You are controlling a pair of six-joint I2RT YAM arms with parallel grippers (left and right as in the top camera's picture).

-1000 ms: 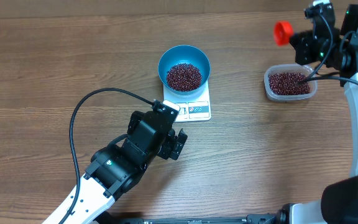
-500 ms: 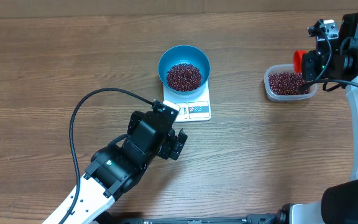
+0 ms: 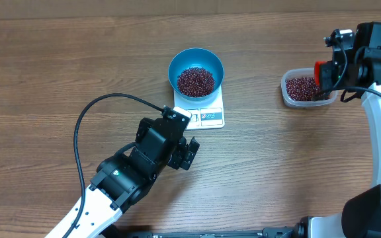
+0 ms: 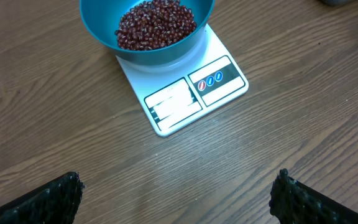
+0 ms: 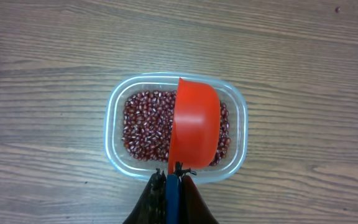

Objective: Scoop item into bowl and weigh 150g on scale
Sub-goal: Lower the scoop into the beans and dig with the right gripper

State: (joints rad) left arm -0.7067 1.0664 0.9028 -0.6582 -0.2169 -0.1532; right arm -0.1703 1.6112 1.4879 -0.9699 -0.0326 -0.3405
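**Scoop swings in over the tub**

A second ago we saw the red scoop (image 5: 194, 127) off beyond the tub's far left corner, over bare wood. Now the right arm has carried it across, and it sits above the right half of the clear tub (image 5: 113, 118). We cannot tell whether it touches the beans there. The left arm, bowl and scale have not moved.

The right gripper (image 5: 172, 182) is pinched tight on the scoop's thin blue handle, dark fingers on either side of it. The left gripper (image 4: 176, 198) is spread fully wide with nothing in it, its knobbly black pads well above the table (image 3: 45, 66) just short of the scale.

The beans (image 4: 157, 23) are small, glossy, maroon ovals. One loose heap fills the bottom of the blue bowl (image 4: 98, 18), and a shallower layer lies in the tub. The bowl is round, deep and smooth-walled, and it stands on the back part of the scale (image 4: 191, 99). The scale is a flat white rectangle with rounded corners and label panels along its front edge. The tub is thin, see-through plastic, rectangular with soft corners. The scoop is smooth, rounded red plastic. The table is brown wood with long streaked grain.
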